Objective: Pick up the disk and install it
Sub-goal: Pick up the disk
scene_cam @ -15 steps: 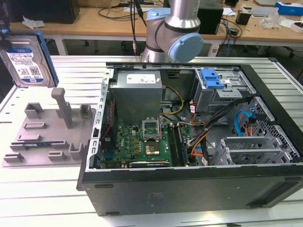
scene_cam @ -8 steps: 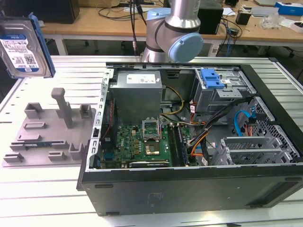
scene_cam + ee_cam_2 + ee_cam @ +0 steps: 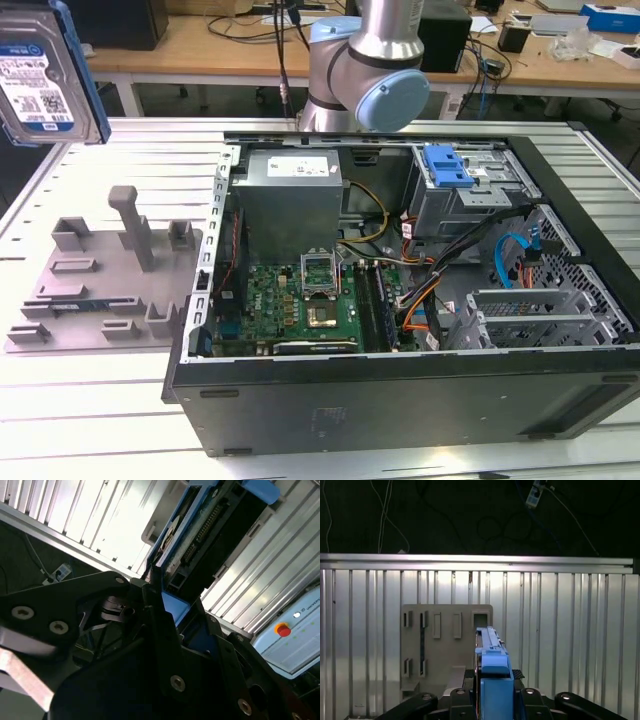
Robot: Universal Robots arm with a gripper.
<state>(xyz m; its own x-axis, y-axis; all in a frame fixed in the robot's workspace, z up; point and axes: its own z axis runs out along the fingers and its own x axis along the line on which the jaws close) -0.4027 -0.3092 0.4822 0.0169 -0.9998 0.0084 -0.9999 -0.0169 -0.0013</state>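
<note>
The disk (image 3: 45,75) hangs in the air at the far upper part of the exterior view's left, label side facing the camera, blue carrier frame round its edges. In the first wrist view the disk (image 3: 490,650) appears edge-on, standing up out of my gripper (image 3: 493,674), whose black fingers (image 3: 470,673) press on its two sides. The second wrist view has the disk (image 3: 210,535) with its connector side showing, its blue frame gripped in my gripper (image 3: 167,605). The gripper is shut on the disk, high above the table.
An open computer case (image 3: 400,300) lies on the ribbed metal table, with a drive bay and blue latch (image 3: 445,165) at its far side. A grey fixture plate (image 3: 105,280) with upright posts lies on the exterior view's left, directly below the disk (image 3: 445,645). The arm's base (image 3: 375,70) stands behind the case.
</note>
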